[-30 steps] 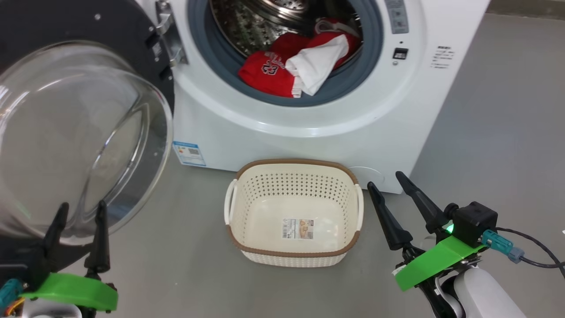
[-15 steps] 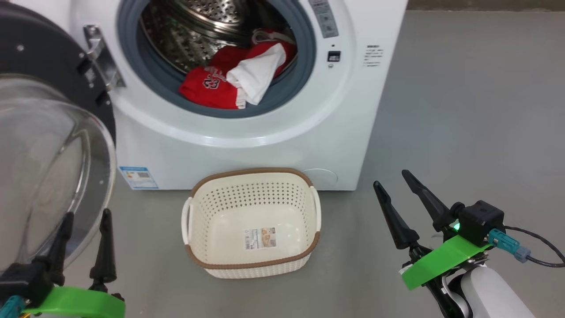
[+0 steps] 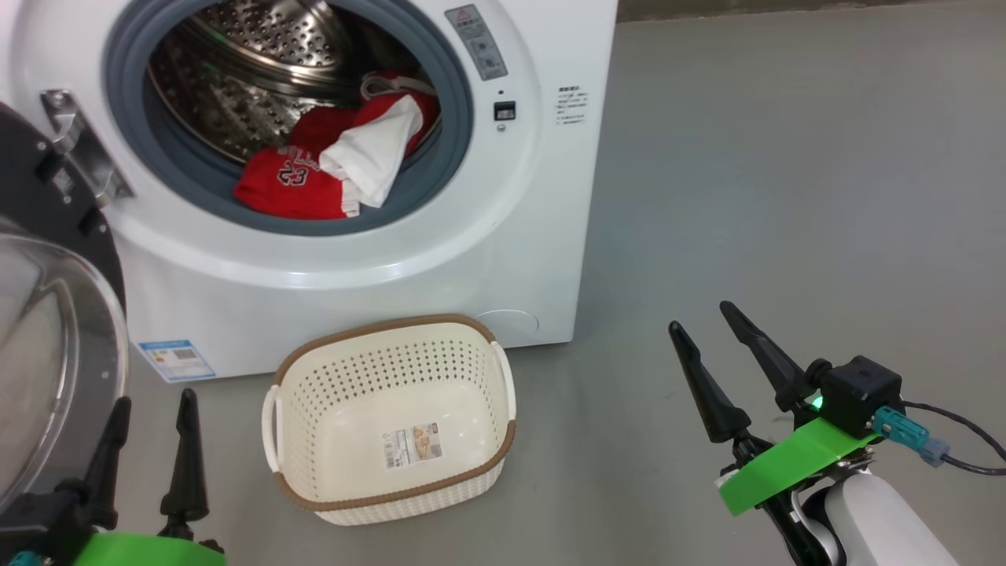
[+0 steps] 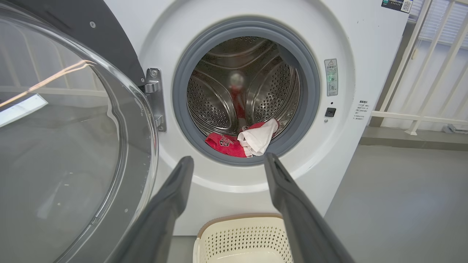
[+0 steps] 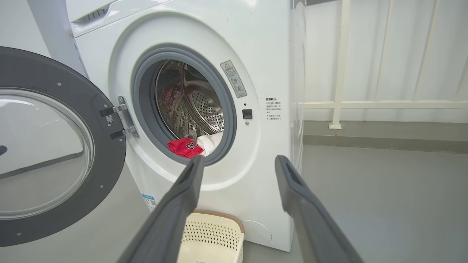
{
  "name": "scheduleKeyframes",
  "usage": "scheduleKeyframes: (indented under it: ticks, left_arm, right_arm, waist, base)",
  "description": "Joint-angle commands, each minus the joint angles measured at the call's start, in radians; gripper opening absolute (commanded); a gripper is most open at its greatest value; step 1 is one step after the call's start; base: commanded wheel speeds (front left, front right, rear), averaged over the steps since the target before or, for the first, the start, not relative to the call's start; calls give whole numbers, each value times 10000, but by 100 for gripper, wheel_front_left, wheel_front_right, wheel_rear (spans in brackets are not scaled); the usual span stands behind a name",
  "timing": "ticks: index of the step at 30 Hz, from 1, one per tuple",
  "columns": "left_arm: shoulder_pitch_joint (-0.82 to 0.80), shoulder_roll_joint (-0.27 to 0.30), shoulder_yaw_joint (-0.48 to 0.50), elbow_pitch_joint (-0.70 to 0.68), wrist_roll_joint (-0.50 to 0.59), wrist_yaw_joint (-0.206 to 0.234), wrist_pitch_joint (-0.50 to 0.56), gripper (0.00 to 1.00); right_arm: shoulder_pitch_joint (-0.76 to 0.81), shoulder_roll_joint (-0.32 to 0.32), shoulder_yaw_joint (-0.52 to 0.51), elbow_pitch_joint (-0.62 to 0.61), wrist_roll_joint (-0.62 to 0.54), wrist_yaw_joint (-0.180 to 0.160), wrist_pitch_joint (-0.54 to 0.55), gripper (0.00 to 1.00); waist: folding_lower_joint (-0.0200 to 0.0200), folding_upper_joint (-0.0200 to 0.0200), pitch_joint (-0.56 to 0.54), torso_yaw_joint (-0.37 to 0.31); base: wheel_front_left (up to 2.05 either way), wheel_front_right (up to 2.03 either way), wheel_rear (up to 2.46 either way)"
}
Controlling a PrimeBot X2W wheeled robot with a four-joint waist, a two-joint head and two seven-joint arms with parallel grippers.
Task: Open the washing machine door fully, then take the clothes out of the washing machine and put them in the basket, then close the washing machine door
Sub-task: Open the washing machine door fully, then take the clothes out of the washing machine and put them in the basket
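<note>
Head camera's panned, so the big white front-loading washing machine now sits upper left. Black-framed round glass door is open, left gripper and right gripper are spread empty, so I reckon the red-and-white clothes come next.

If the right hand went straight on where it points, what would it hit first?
Likely the white front of the washing machine, beside its opening; nothing shows between it and the right hand.
</note>
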Motion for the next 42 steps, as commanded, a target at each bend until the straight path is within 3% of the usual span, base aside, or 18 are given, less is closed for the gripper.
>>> scheduleKeyframes:
  ticks: [1, 25, 42]
  left_arm:
    - [-106, 236, 491, -314, 144, -97, -88, 100]
    - [-5, -386, 1215, -329, 978, -789, -89, 100]
    - [-49, -599, 1465, -220, 1269, -1007, -89, 100]
  right_arm:
    - [-75, -29, 149, -280, -157, 16, -120, 100]
    - [-86, -165, -181, -477, -306, 16, -120, 100]
    - [-103, -128, -203, -461, -280, 16, -120, 100]
  waist:
    - [0, -1, -79, -216]
    - [0, -1, 91, -144]
    - [0, -1, 104, -113]
  base:
    - [0, 0, 0]
    - [0, 0, 0]
    - [0, 0, 0]
